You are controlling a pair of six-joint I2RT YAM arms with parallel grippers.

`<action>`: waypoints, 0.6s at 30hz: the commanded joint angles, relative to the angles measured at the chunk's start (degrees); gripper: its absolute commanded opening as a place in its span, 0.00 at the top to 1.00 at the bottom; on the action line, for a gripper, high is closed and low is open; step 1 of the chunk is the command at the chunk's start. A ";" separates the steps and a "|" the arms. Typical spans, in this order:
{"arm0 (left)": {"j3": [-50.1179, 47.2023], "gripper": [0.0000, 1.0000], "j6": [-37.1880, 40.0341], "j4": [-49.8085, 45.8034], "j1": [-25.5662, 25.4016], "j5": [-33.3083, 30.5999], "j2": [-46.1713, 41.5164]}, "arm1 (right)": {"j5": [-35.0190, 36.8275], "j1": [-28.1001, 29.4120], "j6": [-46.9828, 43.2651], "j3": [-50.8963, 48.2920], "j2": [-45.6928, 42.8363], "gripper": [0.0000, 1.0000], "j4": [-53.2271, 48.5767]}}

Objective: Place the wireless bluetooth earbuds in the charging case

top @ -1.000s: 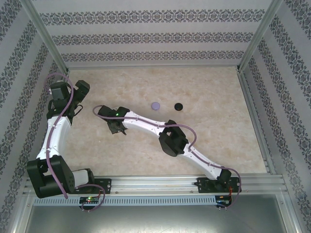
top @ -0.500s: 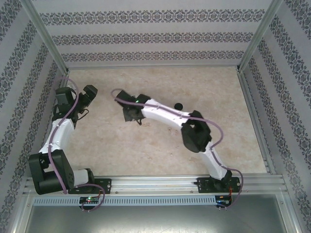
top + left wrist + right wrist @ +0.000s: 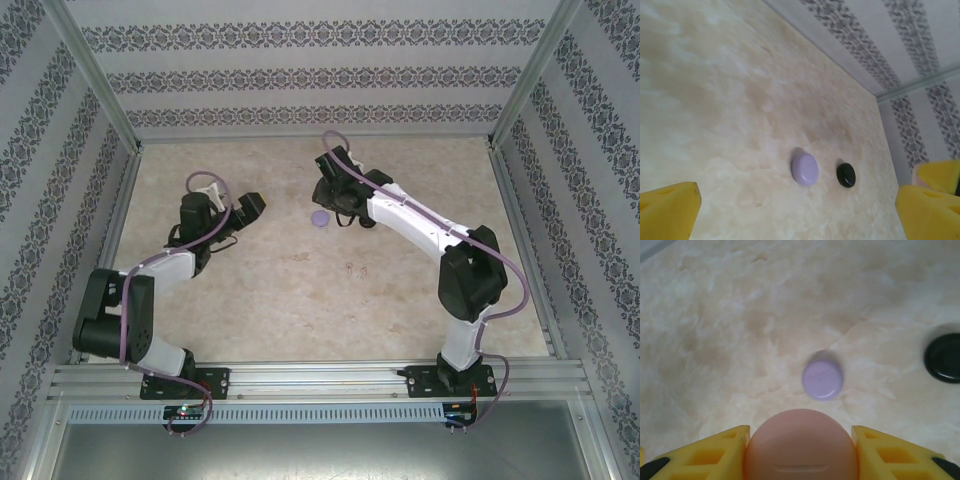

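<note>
A round pale pink charging case (image 3: 801, 447) sits between the yellow fingers of my right gripper (image 3: 800, 432), which is shut on it and held above the table. Just beyond it, a closed purple case (image 3: 822, 380) lies on the marble top, with a closed black case (image 3: 943, 358) to its right. In the top view my right gripper (image 3: 335, 198) hovers just behind the purple case (image 3: 320, 218). My left gripper (image 3: 250, 208) is wide open and empty, left of the purple case (image 3: 805, 169) and black case (image 3: 846, 175). Two tiny pinkish marks in the marble lie nearer the arms.
Patterned walls and metal posts enclose the table (image 3: 250, 300) on the left, back and right. A rail (image 3: 320, 380) carrying both arm bases runs along the near edge. The right arm's elbow (image 3: 470, 275) stands over the right half.
My right gripper, carrying the pink case, has swung from the left-centre back and rightward to the purple case. My left gripper has moved from the far left corner toward the middle.
</note>
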 commanded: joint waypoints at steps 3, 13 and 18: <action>-3.34 0.01 -1.93 27.66 -5.67 2.31 6.64 | -0.29 -1.71 15.26 -7.20 -4.84 0.64 7.07; 1.28 0.18 -7.06 43.09 -13.93 5.55 21.03 | 0.60 -2.49 32.20 -14.80 -6.64 0.65 13.70; 3.57 0.32 -8.53 46.03 -16.65 5.12 25.30 | 0.23 -2.42 33.86 -15.18 -6.37 0.65 14.30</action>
